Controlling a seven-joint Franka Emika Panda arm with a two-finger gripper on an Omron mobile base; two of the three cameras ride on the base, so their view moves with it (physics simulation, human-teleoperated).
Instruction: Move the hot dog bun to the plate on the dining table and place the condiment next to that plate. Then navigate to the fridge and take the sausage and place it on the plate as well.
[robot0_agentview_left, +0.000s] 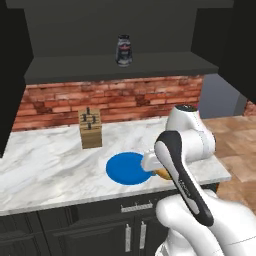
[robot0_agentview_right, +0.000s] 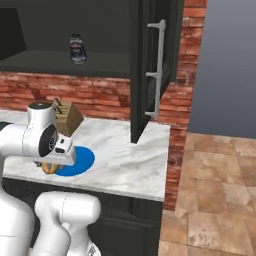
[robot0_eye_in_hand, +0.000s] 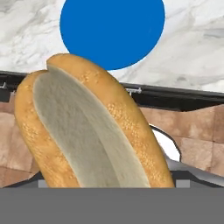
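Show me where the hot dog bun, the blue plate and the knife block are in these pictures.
hot dog bun (robot0_eye_in_hand: 87, 131): hand view, on its pale split middle.
blue plate (robot0_agentview_left: 125, 169): left base view, on its flat centre.
knife block (robot0_agentview_left: 91, 132): left base view, on its wooden front.

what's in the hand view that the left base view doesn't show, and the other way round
Hand view: the bun's pale split inside, close up, sitting between the jaws, with brown floor tiles behind it. Left base view: the knife block, the jar on the dark shelf, the brick wall and the white arm. Both: the blue plate on the marble counter, and the bun.
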